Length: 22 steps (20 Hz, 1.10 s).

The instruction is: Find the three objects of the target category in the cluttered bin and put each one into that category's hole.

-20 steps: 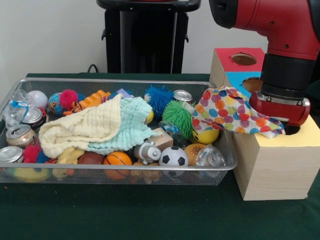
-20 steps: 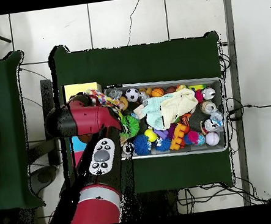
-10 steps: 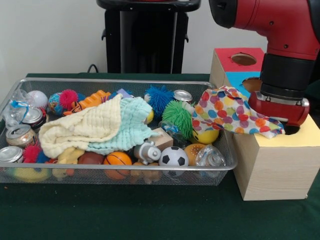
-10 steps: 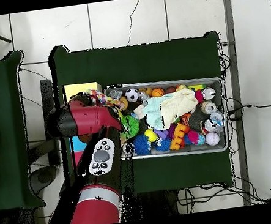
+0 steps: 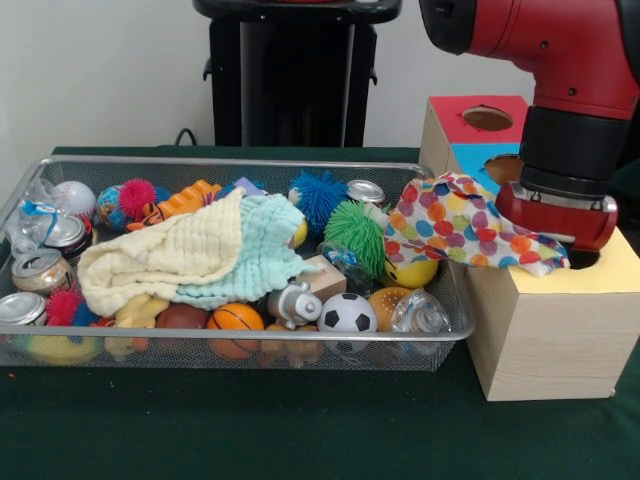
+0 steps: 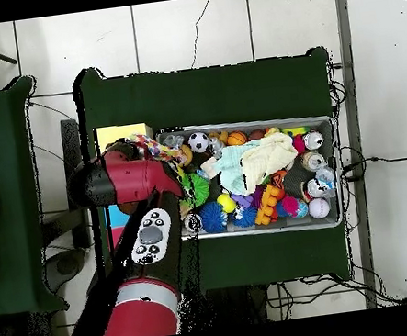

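Gripper (image 5: 570, 252) hidden under the red wrist, down at the yellow-topped section of the wooden box (image 5: 540, 340); cannot tell whether spread or clenched, though presumably pinching the polka-dot cloth (image 5: 455, 222) at its end nearest the dark hole (image 5: 585, 260). Landmark for everything below: that hole in the yellow face.

Polka-dot cloth draped from the hole's edge back toward the wire bin (image 5: 235, 345), long axis running from the hole across the box's corner and over the bin's near end, free end resting above a yellow ball (image 5: 410, 272) and beside a green spiky ball (image 5: 357, 233). So only the corner at the hole lies under the wrist; the bulk trails away from the hole on the bin side.

Judged from this: step in hand is stuffing the cloth into the hole, barely begun, most fabric outside. Coming move hinges on drawing the trailing length toward the hole along that same axis, not sideways, else likely to snag on the bin rim.

Farther from the hole, in the bin's middle: a cream cloth (image 5: 160, 258) overlapping a mint cloth (image 5: 262, 250), probably the remaining two of the category. Green counter (image 5: 300, 430) beneath all.
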Each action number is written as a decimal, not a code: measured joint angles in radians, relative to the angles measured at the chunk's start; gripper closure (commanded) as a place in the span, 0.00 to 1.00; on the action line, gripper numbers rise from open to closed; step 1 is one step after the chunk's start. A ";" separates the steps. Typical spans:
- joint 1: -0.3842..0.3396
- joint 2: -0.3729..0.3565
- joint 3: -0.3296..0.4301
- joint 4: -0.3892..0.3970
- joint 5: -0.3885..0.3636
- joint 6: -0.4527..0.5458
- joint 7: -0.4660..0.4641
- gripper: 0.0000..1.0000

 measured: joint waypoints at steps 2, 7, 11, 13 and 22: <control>-0.002 -0.002 0.002 0.002 0.000 0.000 0.000 1.00; -0.021 -0.024 0.027 0.026 0.000 0.000 0.000 1.00; -0.035 -0.044 0.047 0.045 0.000 0.006 0.000 1.00; -0.039 -0.057 0.054 0.056 0.000 0.012 0.000 1.00; -0.040 -0.117 0.054 0.082 -0.001 0.083 0.000 1.00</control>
